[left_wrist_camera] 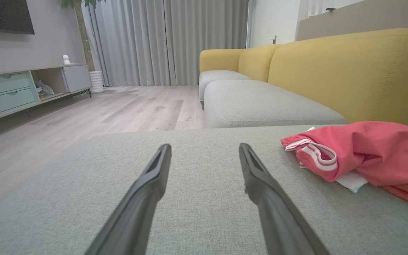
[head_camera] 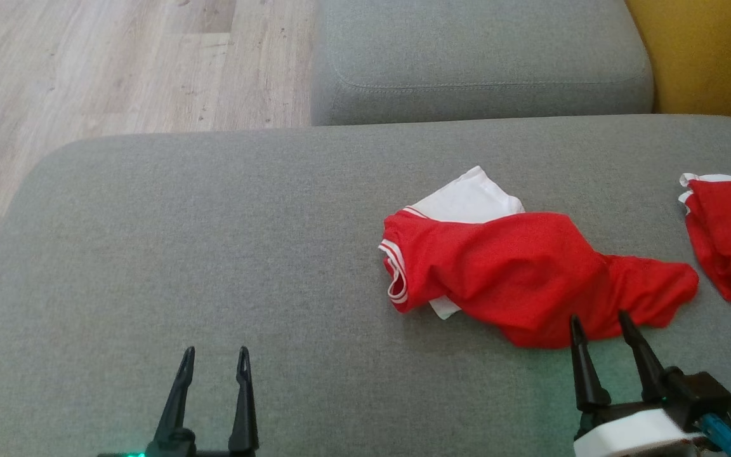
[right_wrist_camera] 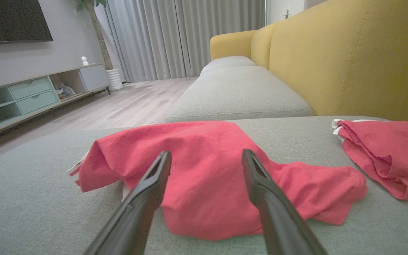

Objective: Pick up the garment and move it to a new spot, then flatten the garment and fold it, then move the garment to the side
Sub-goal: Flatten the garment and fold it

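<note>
Two wide-open empty grippers, left gripper [head_camera: 216,350] over sofa cushion [head_camera: 213,222], right gripper [head_camera: 599,317] near crumpled red shirt [head_camera: 511,273], another red garment [head_camera: 730,235] at right edge

garment [head_camera: 518,273]: red fabric, white-striped trim at the left opening, white panel poking out on the far-left side. Crumpled in a loose heap, not flattened or folded. Lies on the grey sofa cushion [head_camera: 213,254], right of centre, red tail trailing right.

Crumpled red cloth garment [head_camera: 518,279] — white panel, white-striped cuff, second red cloth piece [head_camera: 730,238] with white edging, plain grey woven sofa cushion [head_camera: 181,241], mustard-yellow sofa backrest [head_camera: 714,57], pale wood-grain plank floor [head_camera: 118,63] — beige-grey
</note>
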`<state>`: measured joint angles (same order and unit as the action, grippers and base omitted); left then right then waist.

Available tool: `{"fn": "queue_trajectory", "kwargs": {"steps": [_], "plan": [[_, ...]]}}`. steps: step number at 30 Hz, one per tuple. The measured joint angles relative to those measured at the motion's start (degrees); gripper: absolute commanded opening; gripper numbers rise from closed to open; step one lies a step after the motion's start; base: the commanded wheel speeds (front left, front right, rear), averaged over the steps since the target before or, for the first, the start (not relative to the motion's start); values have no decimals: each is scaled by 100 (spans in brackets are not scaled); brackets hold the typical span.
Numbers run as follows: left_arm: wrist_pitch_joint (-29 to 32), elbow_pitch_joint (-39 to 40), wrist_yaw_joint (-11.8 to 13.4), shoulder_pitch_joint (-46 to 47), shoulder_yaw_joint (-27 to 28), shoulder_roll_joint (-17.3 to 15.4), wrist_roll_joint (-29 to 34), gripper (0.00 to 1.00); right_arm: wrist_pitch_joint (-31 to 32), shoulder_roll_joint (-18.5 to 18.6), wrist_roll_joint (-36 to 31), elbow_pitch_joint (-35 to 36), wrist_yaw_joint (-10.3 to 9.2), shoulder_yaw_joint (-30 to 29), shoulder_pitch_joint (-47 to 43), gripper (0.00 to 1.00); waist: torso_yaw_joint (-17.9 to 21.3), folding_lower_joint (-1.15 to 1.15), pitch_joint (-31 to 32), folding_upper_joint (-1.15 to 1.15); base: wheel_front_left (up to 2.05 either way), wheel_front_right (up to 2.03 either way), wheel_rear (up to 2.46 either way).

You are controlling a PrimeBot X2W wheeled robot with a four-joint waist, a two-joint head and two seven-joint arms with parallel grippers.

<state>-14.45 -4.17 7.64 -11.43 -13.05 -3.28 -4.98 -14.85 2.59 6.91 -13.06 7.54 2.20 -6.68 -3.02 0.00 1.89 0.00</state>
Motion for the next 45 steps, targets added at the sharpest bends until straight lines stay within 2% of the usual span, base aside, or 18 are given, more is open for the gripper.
{"fn": "queue_trajectory", "kwargs": {"steps": [10, 15, 21, 24, 28, 32, 35, 39, 42, 45], "plan": [[0, -68, -10, 37, -24, 0, 110, 100, 1, 0, -3, -2, 0, 79, -7, 100, 36, 0, -40, 0, 0, 0, 0], [0, -246, -233, 337, -25, 2, 112, 100, 2, -1, -45, -7, 0, 141, -5, 100, 184, 0, -149, 0, 0, 0, 0], [-1, -948, -538, 1533, -192, 24, 194, 100, 7, -2, -194, -9, 0, 232, 51, 100, 445, 0, -463, 0, 0, 0, 0], [75, -1841, -667, 2768, -347, 36, 202, 100, 7, -2, -238, 1, 0, 253, 357, 100, 645, 3, -856, 0, 0, 0, 0], [215, -2586, -657, 4075, -547, 55, 360, 100, 7, -1, -255, 35, 0, 277, 704, 100, 860, 2, -1284, 0, 0, 0, 0], [660, -3437, -678, 5081, -845, 98, 156, 100, 7, -1, -253, 68, 0, 322, 914, 100, 1100, 2, -1696, 0, 0, 0, 0], [1084, -4060, -777, 5483, -1098, 109, -108, 100, 7, -1, -252, 103, 0, 366, 1023, 100, 1292, 2, -1952, 0, 0, 0, 0], [1386, -4482, -854, 5615, -1335, 113, -359, 100, 7, -1, -237, 119, 0, 389, 1118, 100, 1480, 1, -2161, 0, 0, 0, 0], [1497, -4674, -1015, 5628, -1505, 112, -661, 100, 7, 0, -202, 129, 0, 376, 1147, 100, 1619, 1, -2327, 0, 0, 0, 0], [1541, -4768, -1045, 5847, -1684, 96, -757, 100, 7, -1, -194, 136, 0, 383, 1150, 100, 1702, 0, -2422, 0, 0, 0, 0]]}}
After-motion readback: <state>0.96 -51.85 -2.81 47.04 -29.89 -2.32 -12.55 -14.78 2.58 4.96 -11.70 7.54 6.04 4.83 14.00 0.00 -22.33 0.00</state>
